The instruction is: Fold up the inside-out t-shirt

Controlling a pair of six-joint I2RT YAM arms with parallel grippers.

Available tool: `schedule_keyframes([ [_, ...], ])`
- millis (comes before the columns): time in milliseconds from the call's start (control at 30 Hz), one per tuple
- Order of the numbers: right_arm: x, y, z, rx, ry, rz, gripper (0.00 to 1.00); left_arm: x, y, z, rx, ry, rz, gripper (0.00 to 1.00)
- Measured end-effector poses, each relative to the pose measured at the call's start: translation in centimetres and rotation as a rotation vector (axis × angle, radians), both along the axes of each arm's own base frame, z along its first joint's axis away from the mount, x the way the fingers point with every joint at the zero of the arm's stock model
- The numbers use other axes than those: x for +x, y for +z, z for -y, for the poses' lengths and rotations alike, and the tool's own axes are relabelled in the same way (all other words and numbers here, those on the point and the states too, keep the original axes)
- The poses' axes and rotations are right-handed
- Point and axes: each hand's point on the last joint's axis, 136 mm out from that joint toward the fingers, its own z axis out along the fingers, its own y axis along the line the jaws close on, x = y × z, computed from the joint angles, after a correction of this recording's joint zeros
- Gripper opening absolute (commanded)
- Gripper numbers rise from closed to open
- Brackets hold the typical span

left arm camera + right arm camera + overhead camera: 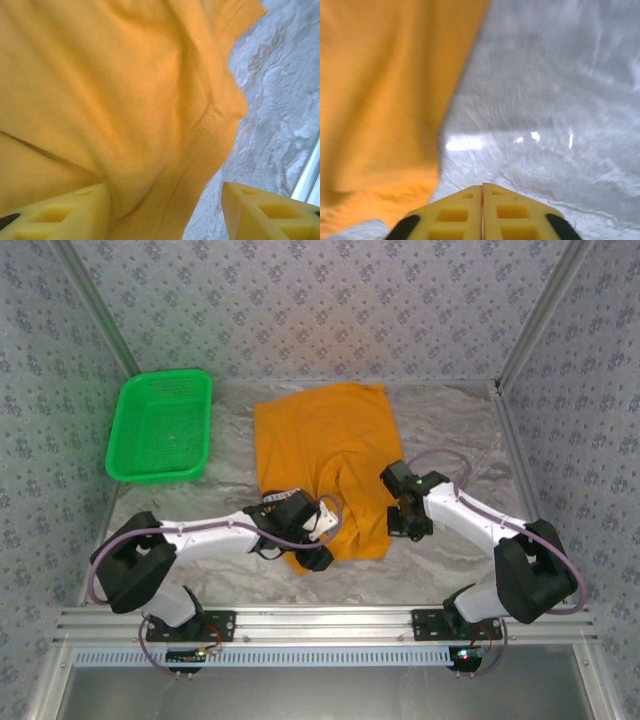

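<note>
We see the orange-yellow t-shirt (325,455) spread on the marbled desk (450,420) just to the right of the green basket (160,425), with a strip of bare desk between them. Its long axis runs from the far side of the desk toward the arms, roughly parallel to the basket's right wall. The end level with the basket lies flat with a straight edge. The end nearer than the basket is rumpled, with a fold crossing it.

The left pincer (316,550) sits nearer and to the right of the basket, over the shirt's near corner. In its wrist view its yellow fingers (60,210) stand well apart, and a stitched hem (200,145) runs down between them, unpinched.

The right pincer (408,525) is farther from the basket, just past the shirt's right edge. Its fingers (510,210) are pressed together on nothing, above bare desk, with the cloth just beside them.
</note>
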Motion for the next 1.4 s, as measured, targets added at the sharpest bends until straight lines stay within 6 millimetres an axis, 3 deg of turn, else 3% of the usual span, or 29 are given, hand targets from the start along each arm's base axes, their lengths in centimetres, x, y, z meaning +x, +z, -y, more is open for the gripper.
schedule_keyframes([
  [67, 1.8, 1.5, -1.3, 0.032, 0.029, 0.066, 0.39, 2.0, 2.1, 0.1, -0.047, 0.04, 0.02, 0.59],
  [133, 3.3, 2.3, -4.1, 0.106, 0.098, 0.11, 0.42, 5.2, 5.0, 0.0, -0.123, 0.132, 0.058, 0.59],
  [233, 4.8, 1.9, -8.1, 0.177, 0.197, 0.116, 0.46, 9.2, 8.8, -0.5, -0.24, 0.267, 0.113, 0.6],
  [300, 5.7, 1.0, -9.9, 0.183, 0.245, 0.115, 0.47, 10.5, 9.7, -0.3, -0.283, 0.325, 0.12, 0.58],
  [433, 6.9, -1.0, -12.0, 0.173, 0.306, 0.129, 0.46, 12.1, 8.3, 0.2, -0.297, 0.457, 0.074, 0.58],
  [533, 7.7, -2.4, -12.4, 0.157, 0.311, 0.134, 0.1, 12.4, 6.3, -0.6, -0.313, 0.559, 0.048, 0.58],
  [600, 8.4, -3.2, -12.2, 0.132, 0.291, 0.139, 0.0, 12.3, 4.6, -1.2, -0.294, 0.605, 0.023, 0.58],
  [667, 8.7, -3.4, -11.9, 0.13, 0.261, 0.148, 0.0, 12.3, 3.2, -1.1, -0.27, 0.62, 0.007, 0.61],
  [767, 9.1, -2.2, -11.6, 0.166, 0.213, 0.173, 0.0, 12.0, 2.0, 0.1, -0.26, 0.588, -0.026, 0.63],
  [933, 10.2, 1.8, -10.5, 0.332, 0.119, 0.206, 0.0, 13.4, 2.6, 2.9, -0.31, 0.557, -0.075, 0.6],
  [1000, 10.2, 2.6, -9.9, 0.408, 0.088, 0.203, 0.0, 14.3, 2.9, 4.1, -0.329, 0.554, -0.081, 0.57],
  [1067, 9.8, 2.1, -9.2, 0.455, 0.061, 0.178, 0.02, 15.0, 2.6, 4.9, -0.338, 0.561, -0.092, 0.53],
  [1167, 8.3, 0.2, -8.6, 0.503, 0.033, 0.102, 0.14, 15.5, 1.0, 5.2, -0.313, 0.59, -0.121, 0.4],
  [1233, 7.3, -0.8, -8.4, 0.522, 0.023, 0.053, 0.24, 15.7, -0.4, 5.2, -0.284, 0.606, -0.137, 0.25],
  [1400, 6.9, -2.2, -6.8, 0.477, -0.002, 0.002, 0.18, 15.4, -2.6, 4.5, -0.216, 0.602, -0.135, 0.11],
])
